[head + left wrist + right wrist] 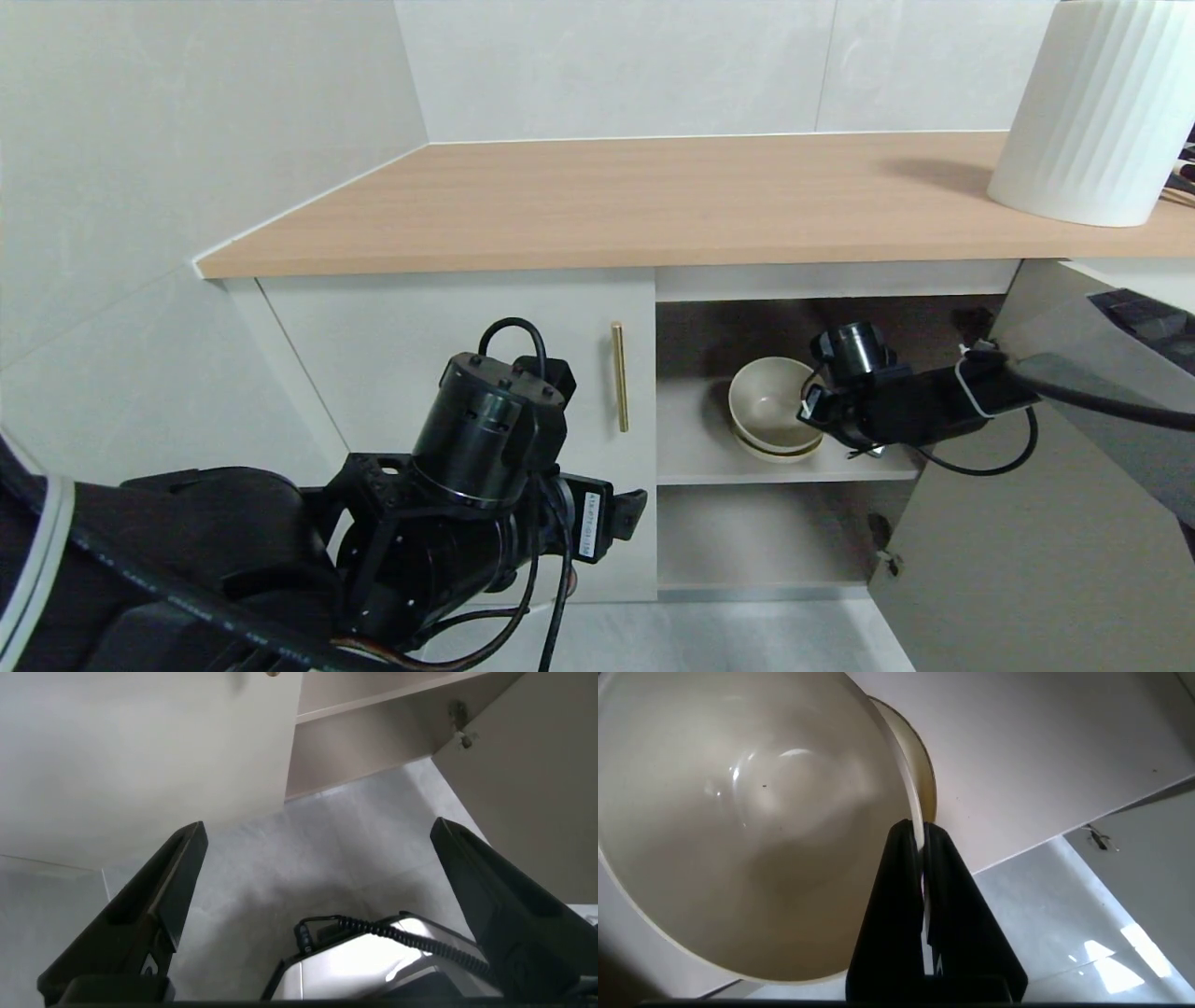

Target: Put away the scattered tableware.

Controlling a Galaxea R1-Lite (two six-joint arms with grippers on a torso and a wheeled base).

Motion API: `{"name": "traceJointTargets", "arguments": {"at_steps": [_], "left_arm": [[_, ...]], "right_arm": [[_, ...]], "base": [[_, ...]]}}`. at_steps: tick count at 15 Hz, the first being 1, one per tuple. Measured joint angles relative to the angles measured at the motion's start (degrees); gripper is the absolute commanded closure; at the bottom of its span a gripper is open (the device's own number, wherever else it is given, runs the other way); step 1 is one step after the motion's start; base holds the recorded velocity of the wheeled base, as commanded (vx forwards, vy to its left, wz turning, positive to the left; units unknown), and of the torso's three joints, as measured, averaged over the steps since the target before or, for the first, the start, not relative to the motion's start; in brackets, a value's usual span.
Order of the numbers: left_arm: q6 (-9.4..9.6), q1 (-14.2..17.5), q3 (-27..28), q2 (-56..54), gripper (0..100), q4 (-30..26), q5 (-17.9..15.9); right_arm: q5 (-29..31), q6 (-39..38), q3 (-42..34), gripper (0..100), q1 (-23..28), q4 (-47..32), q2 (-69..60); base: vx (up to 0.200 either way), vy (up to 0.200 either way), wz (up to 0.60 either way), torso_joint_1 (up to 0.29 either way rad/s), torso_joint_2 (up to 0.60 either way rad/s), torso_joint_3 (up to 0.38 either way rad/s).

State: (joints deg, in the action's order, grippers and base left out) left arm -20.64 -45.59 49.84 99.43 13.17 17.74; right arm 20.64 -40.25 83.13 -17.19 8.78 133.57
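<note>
Low at the left, the left gripper [318, 831] hangs with its two black fingers spread wide, holding nothing. It is above the pale grey floor [355, 812], in front of the closed off-white cabinet door [373, 327] with its slim brass bar handle [618, 376]. It has no part in this step and does well to idle there. Right of that handle the cupboard stands open. On its upper white shelf [691, 453] a beige, glossy round bowl [767, 399] leans tilted on a second beige bowl [775, 452] of the same kind. The right gripper [922, 833] has its fingers pressed onto the upper bowl's rim, one inside and one outside. The step in hand looks to be nesting this bowl into the one below. I would level it so the rims line up, lower it until it seats, and only then let go, drawing straight back without catching the rim or the open cabinet door [980, 541] at the right. Above, a light wood-grain countertop [607, 201] runs into a corner of pale tiled walls [607, 65], and a tall white ribbed cylindrical container [1092, 112] stands at its right end.
</note>
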Motion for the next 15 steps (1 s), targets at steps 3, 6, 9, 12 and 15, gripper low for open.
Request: {"name": "traceJointTargets", "arguments": {"at_steps": [3, 6, 9, 12, 15], "left_arm": [[-0.02, 0.0, 0.0, 0.0, 0, 0.0, 0.0], [-0.07, 0.0, 0.0, 0.0, 0, 0.0, 0.0], [-0.07, 0.0, 0.0, 0.1, 0, 0.0, 0.0], [-0.29, 0.0, 0.0, 0.0, 0, 0.0, -0.1], [-0.87, 0.0, 0.0, -0.8, 0, 1.1, -0.1]], "right_arm": [[0.2, 0.0, 0.8, 100, 0.2, 0.0, 0.8], [0.3, 0.1, 1.0, 0, 0.6, 0.4, 1.2], [0.2, 0.2, 0.9, 0, 0.7, 0.4, 1.1], [0.2, 0.2, 0.6, 0, 0.5, 0.1, 0.7], [-1.1, 0.7, -0.7, 0, 0.3, -2.7, -2.0]], "base": [[0.000, 0.000, 0.00, 0.000, 0.00, 0.000], [0.000, 0.000, 0.00, 0.000, 0.00, 0.000], [0.000, 0.000, 0.00, 0.000, 0.00, 0.000], [0.000, 0.000, 0.00, 0.000, 0.00, 0.000], [0.000, 0.000, 0.00, 0.000, 0.00, 0.000]]}}
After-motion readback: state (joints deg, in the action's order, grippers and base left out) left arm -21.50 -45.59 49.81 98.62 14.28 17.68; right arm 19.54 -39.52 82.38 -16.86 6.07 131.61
